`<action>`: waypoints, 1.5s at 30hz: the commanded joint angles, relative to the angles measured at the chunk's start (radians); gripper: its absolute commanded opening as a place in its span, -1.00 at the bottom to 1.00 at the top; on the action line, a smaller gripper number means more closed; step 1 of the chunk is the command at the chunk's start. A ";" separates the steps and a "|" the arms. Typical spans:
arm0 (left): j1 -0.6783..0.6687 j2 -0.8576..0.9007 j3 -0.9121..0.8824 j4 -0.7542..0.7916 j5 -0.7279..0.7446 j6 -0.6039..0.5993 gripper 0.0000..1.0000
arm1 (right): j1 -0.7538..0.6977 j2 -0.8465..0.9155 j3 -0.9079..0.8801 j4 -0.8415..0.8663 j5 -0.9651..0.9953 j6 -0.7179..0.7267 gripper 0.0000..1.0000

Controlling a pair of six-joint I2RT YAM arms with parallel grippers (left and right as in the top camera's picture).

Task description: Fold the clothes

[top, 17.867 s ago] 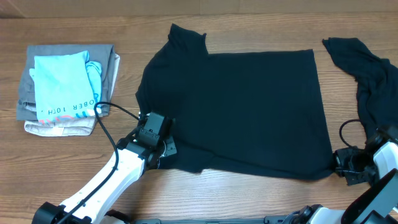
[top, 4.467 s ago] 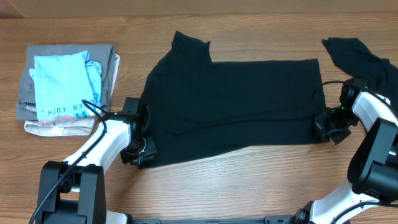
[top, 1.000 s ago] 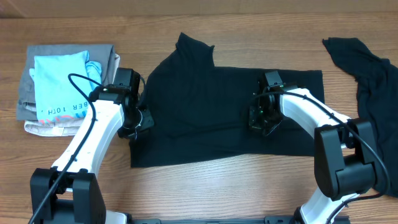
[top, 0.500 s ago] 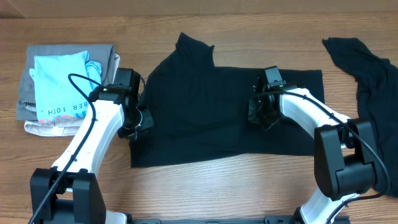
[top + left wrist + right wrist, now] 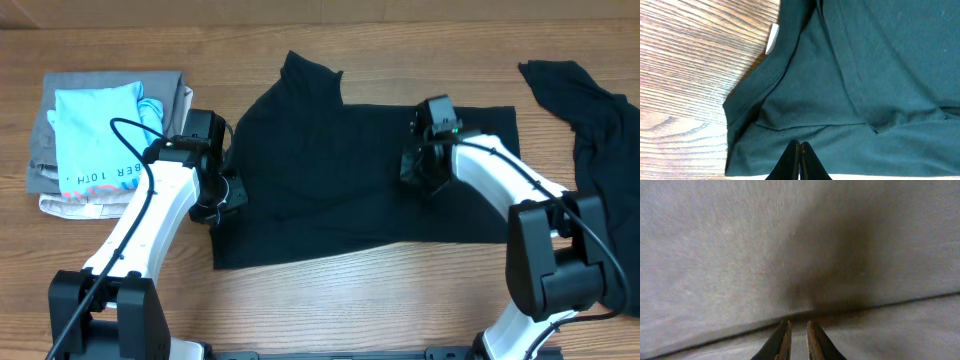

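Overhead, the black T-shirt [image 5: 340, 190] lies across the middle of the wooden tabletop [image 5: 380, 310], flattened into a wide band with one sleeve reaching toward the far edge; a second black garment [image 5: 595, 120] lies crumpled at the right edge, apart from it.

The left claw [image 5: 222, 203] sits at the shirt's left border, the cloth stretching away to its right; in the left wrist view its fingers are pressed together over a stitched hem, and whether any cloth is caught between them is hard to tell.

The right claw [image 5: 420, 178] rests on the shirt's upper right part, inside its edges; its wrist view, dim and very close, shows the fingers [image 5: 782, 335] narrowly parted above a fold line.

A folded pile [image 5: 45, 165] topped by a light-blue shirt [image 5: 95, 130] sits far left.
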 commanded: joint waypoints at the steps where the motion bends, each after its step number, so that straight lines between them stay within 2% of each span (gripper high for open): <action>1: -0.001 -0.001 0.029 -0.025 0.010 0.070 -0.92 | -0.030 -0.031 0.139 -0.078 -0.013 0.002 -0.69; 4: -0.016 -0.001 0.033 -0.053 -0.039 0.080 -0.92 | -0.035 -0.044 0.228 -0.202 -0.144 -0.097 -0.68; 5: -0.016 -0.001 0.033 -0.057 -0.080 0.074 -0.92 | -0.031 -0.044 0.253 -0.245 -0.206 -0.142 -0.74; 8: 0.002 -0.001 0.033 -0.063 -0.153 -0.020 -0.92 | 0.002 -0.044 0.271 -0.309 -0.316 -0.216 -0.85; 15: 0.149 -0.001 0.033 -0.008 -0.040 -0.053 -0.92 | 0.181 -0.042 0.257 -0.291 -0.315 -0.270 -0.86; 18: 0.203 -0.001 0.033 -0.006 -0.037 -0.050 -0.92 | 0.280 -0.039 0.257 -0.248 -0.259 -0.283 -0.81; 22: 0.233 -0.001 0.033 -0.015 -0.036 -0.048 -0.91 | 0.412 -0.023 0.251 -0.202 -0.076 -0.286 -0.65; 24: 0.234 -0.001 0.033 -0.019 -0.037 -0.047 -0.91 | 0.465 -0.015 0.240 -0.175 -0.043 -0.295 -0.56; 31: 0.234 -0.001 0.033 -0.005 -0.037 -0.048 -0.86 | 0.611 -0.013 0.194 -0.082 0.016 -0.348 -0.45; 41: 0.233 -0.001 0.033 -0.010 -0.035 -0.048 -0.84 | 0.629 -0.013 0.194 -0.071 0.044 -0.341 -0.44; 45: 0.233 0.000 0.033 -0.009 -0.033 -0.048 -0.89 | 0.635 -0.004 0.194 -0.065 0.037 -0.341 -0.44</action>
